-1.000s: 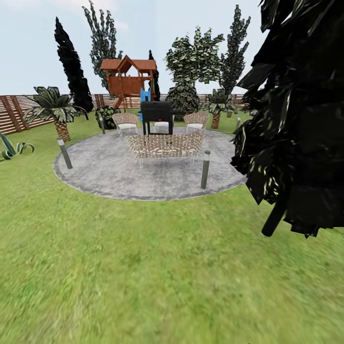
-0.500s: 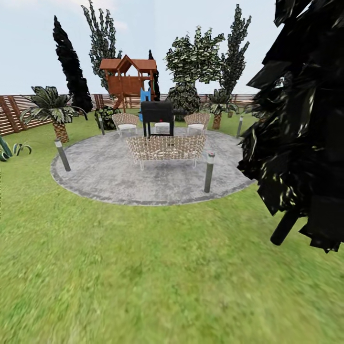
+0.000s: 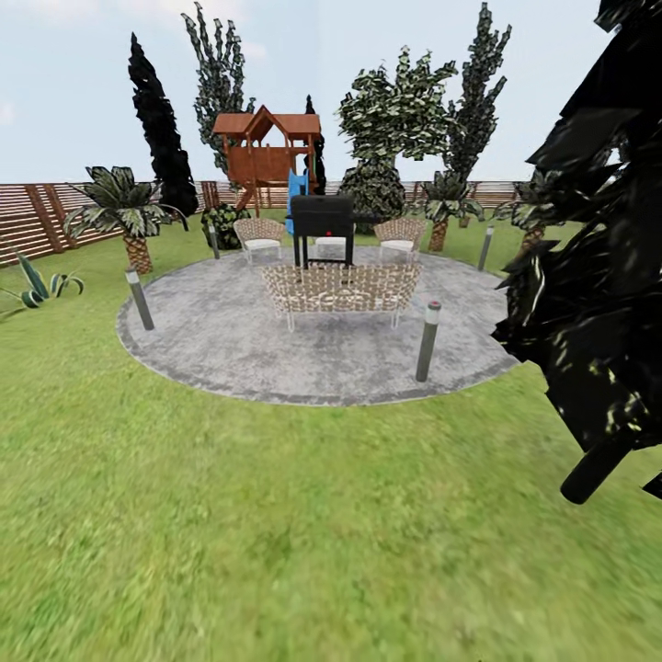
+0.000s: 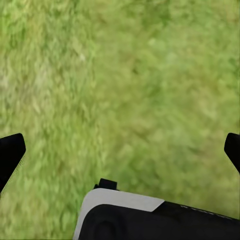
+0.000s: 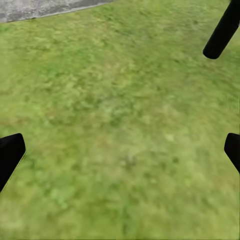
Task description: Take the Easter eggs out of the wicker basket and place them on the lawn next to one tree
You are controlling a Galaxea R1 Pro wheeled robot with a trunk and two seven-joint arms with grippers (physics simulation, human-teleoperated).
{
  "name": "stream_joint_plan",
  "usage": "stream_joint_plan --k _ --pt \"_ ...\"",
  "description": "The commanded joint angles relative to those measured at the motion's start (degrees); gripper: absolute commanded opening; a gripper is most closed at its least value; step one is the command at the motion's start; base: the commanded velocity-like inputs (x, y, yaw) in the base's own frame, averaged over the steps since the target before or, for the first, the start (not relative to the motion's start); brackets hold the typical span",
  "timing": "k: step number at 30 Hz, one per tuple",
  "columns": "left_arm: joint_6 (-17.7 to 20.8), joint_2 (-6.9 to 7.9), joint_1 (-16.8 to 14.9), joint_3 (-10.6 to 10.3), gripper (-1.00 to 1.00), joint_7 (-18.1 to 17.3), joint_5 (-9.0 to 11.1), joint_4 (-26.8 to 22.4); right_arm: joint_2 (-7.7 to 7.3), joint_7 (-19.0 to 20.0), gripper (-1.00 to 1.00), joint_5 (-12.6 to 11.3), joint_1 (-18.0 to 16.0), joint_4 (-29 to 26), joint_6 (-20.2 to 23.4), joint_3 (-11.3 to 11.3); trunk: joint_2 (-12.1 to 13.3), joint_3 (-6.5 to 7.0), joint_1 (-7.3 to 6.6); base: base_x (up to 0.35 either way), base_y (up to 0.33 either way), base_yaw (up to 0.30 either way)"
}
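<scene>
I am looking over the lawn (image 3: 276, 515) at a round grey patio (image 3: 313, 340) with wicker chairs (image 3: 340, 290), and a dark conifer (image 3: 598, 276) is standing close on my right. My left tool (image 4: 120, 150) and right tool (image 5: 120, 150) are hanging wide open over bare grass, holding nothing.

Black fingertips (image 4: 10, 155), white-edged black housing (image 4: 150, 217)

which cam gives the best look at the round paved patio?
Head view: the whole grey patio shows, with its wicker chairs, black grill and bollard lights. Right wrist view catches a grey sliver of its edge beyond the lawn. Left wrist view shows grass.
</scene>
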Motion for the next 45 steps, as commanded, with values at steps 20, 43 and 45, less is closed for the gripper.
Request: stream_joint_plan --k 20,43,45 --pt "-0.16 -0.01 -0.04 0.09 1.0 -0.07 -0.05 0.03 -0.08 0.2 1.0 -0.31 -0.06 0.03 -0.05 -0.05 -0.11 -0.12 0.07 0.334 0.114 0.001" --pt "-0.31 -0.01 -0.05 0.09 1.0 -0.07 -0.09 0.04 -0.08 0.2 1.0 0.13 -0.06 0.03 -0.39 -0.05 -0.11 -0.12 0.07 0.339 0.01 0.0" --pt "-0.32 -0.01 -0.05 0.09 1.0 -0.07 -0.09 0.03 -0.08 0.2 1.0 0.13 -0.05 0.03 -0.4 -0.05 -0.11 -0.12 0.07 0.34 0.0 0.0"
